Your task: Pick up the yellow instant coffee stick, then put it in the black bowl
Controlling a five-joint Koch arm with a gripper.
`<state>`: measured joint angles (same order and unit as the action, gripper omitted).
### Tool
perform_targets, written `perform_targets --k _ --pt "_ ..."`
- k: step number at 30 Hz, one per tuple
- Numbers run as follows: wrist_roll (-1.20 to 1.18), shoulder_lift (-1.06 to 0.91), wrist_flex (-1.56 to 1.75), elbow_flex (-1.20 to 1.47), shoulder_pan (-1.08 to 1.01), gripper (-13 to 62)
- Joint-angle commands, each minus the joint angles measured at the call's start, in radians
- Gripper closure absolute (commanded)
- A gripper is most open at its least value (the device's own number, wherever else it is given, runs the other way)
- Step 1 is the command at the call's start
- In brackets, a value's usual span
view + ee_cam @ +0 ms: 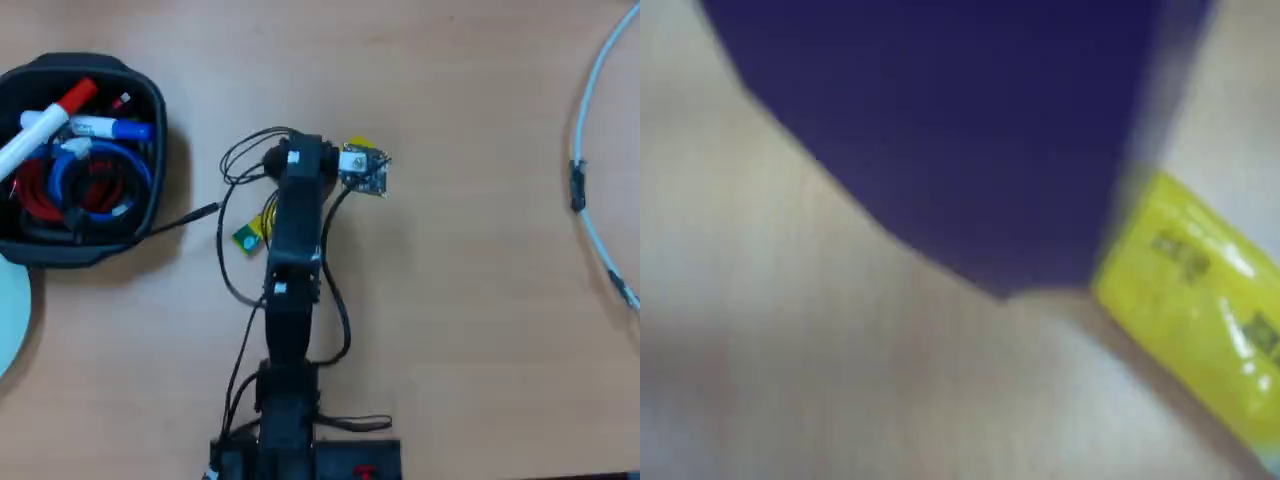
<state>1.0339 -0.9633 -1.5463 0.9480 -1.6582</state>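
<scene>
The yellow instant coffee stick (1195, 310) lies on the wooden table at the right of the wrist view, blurred, touching or just beside the tip of a dark blue jaw. Only that one jaw of my gripper (1045, 285) shows, so open or shut is unclear. From overhead, the arm covers the stick's middle. Its green end (247, 238) pokes out left of the arm and a yellow bit (361, 143) shows by the wrist camera board. The black bowl (152, 150) stands at the far left, well apart from the gripper.
The bowl holds a red-capped white marker (50, 118), a blue marker and coiled red and blue cables. A pale blue-white disc (8, 312) lies below it at the left edge. A white cable (590, 215) curves along the right side.
</scene>
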Motion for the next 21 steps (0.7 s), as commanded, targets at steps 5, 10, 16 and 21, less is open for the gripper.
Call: perform_targets --k 5,10,16,21 --pt "0.017 0.074 -0.094 -0.118 -0.023 -2.2" --pt "-0.003 0.104 -0.095 -0.110 -0.020 -2.2" --pt "-0.077 0.104 -0.095 -0.110 0.005 -2.0" --pt "-0.150 0.109 -0.103 -0.112 0.029 -1.8"
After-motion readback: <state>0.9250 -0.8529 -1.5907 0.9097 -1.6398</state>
